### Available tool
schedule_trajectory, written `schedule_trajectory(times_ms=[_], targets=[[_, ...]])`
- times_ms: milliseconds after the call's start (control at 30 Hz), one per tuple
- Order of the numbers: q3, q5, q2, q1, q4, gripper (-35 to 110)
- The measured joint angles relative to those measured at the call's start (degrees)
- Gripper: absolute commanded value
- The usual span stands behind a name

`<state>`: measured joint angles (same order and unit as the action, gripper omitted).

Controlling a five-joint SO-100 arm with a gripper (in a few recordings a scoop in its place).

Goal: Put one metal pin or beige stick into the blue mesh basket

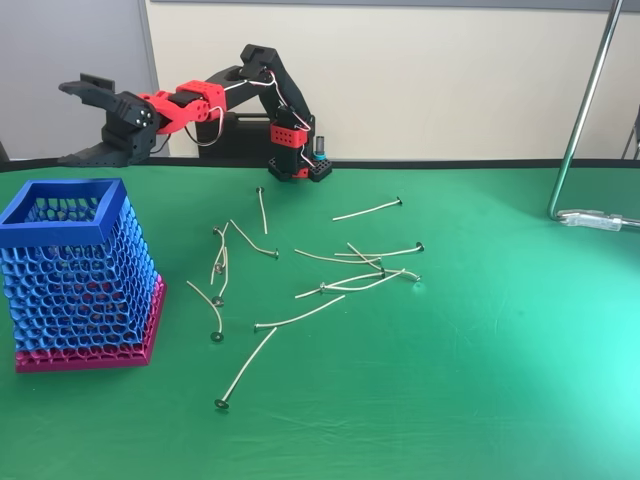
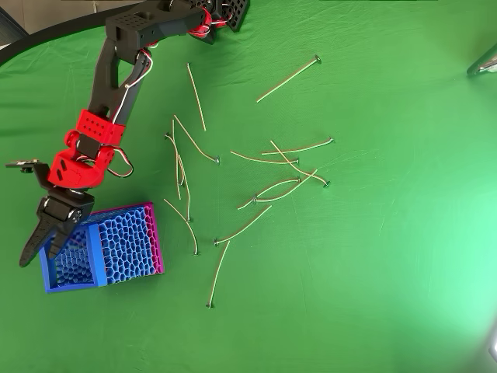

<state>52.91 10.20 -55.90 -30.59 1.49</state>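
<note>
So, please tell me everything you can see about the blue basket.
The blue basket is a tall square container with honeycomb mesh walls, a solid blue rim and a pink base. It looks like plastic. It stands upright on the green table, at the left in the fixed view, apart from the scattered pins. In the overhead view the gripper hovers over its open top; they do not touch. Its inside is hard to see.
</note>
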Motion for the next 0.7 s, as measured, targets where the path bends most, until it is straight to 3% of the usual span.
schedule_trajectory(times_ms=[200,400,700], targets=[[0.1,-1.9,-5.1,0.2,-3.3,40],[0.7,-4.6,-12.1,1.2,-11.9,26],[19.8,-4.5,-31.7,6.2,-15.6,11]])
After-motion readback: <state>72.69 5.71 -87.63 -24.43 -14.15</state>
